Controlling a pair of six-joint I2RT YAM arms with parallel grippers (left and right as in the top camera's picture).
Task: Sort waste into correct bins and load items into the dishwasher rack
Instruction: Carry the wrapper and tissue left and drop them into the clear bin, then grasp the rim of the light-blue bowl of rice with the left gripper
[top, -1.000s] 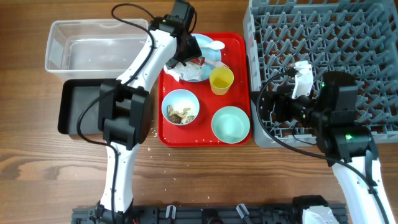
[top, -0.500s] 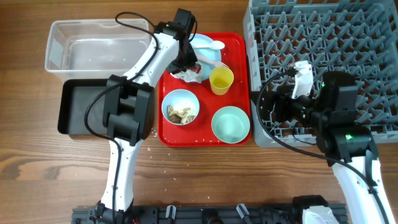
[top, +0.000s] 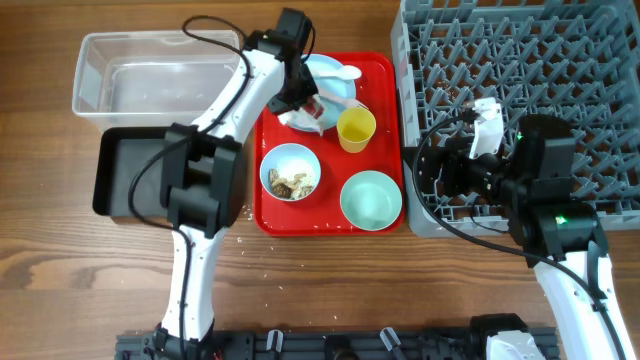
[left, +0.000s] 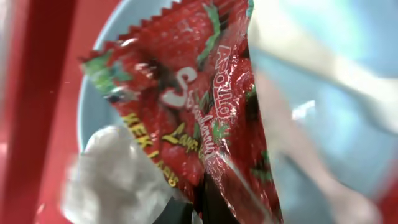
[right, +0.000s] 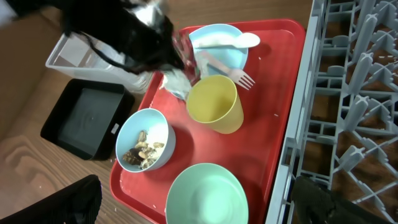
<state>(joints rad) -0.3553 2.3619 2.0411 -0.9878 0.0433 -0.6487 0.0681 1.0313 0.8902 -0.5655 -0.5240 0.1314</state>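
My left gripper (left: 196, 209) is shut on the lower edge of the red snack wrapper (left: 199, 112), just over the pale blue plate (left: 323, 106). Crumpled white tissue (left: 112, 180) lies against the wrapper on the plate's left side. Overhead, the left gripper (top: 302, 100) is at the plate (top: 328, 72), where a white spoon (top: 346, 73) and fork (right: 231, 73) also rest. On the red tray (top: 383, 90) stand a yellow cup (top: 356, 128), a bowl of food scraps (top: 291, 172) and an empty bowl (top: 371, 198). My right gripper (right: 199, 206) hangs open above the grey dishwasher rack.
The grey dishwasher rack (top: 520, 90) fills the right side, close against the tray. The clear bin (top: 150, 75) sits at the far left, with the black bin (top: 125, 170) in front of it. A few rice grains lie on the wood near the tray's front left corner.
My left gripper has closed on the red wrapper at the plate's edge and shifted slightly. The right arm has not moved.
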